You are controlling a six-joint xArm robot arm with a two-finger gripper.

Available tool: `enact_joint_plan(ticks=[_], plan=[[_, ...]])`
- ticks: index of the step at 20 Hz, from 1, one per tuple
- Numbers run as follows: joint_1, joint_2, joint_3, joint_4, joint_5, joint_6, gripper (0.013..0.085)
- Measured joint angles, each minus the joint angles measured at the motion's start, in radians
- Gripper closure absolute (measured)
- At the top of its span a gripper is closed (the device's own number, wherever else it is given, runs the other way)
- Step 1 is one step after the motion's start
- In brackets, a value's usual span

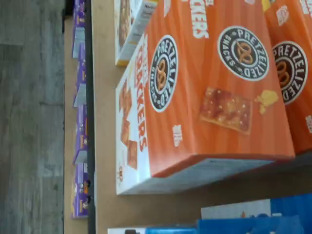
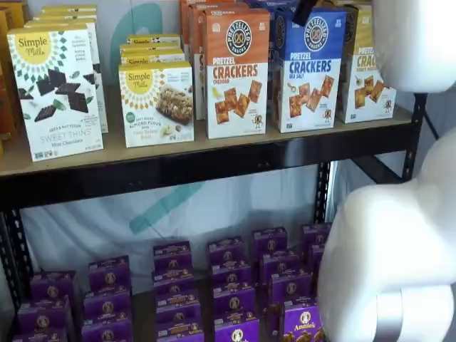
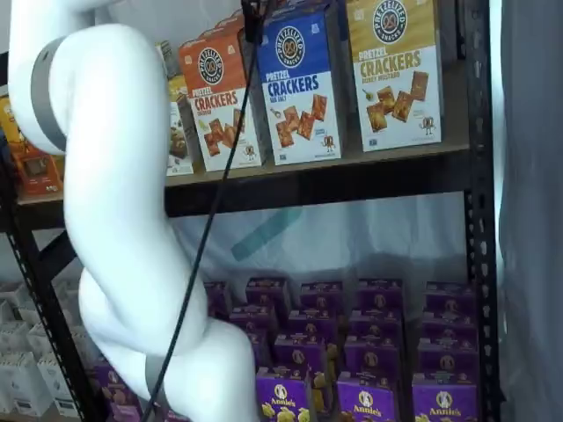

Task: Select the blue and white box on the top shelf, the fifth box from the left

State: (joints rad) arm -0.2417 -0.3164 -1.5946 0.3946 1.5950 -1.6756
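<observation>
Black end effector tip above blue and white box, opening unclear

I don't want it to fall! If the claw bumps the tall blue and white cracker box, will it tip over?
Probably, if pushed near its top. The blue and white box stands tall on a narrow base on the top shelf, so it looks tippy. It seems stiff cardboard, likely light for its size. The orange box close beside it might stop a sideways fall.

Pretzel box on top shelf
</observation>
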Motion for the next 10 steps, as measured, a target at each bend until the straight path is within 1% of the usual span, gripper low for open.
enact_joint_plan(ticks=[6,10], plan=[[0.006,0.025,-0.006,-0.024,-0.034,-0.012,0.013],[0.008,0.063,-0.049,-0.052,-0.004,-0.017,0.013]])
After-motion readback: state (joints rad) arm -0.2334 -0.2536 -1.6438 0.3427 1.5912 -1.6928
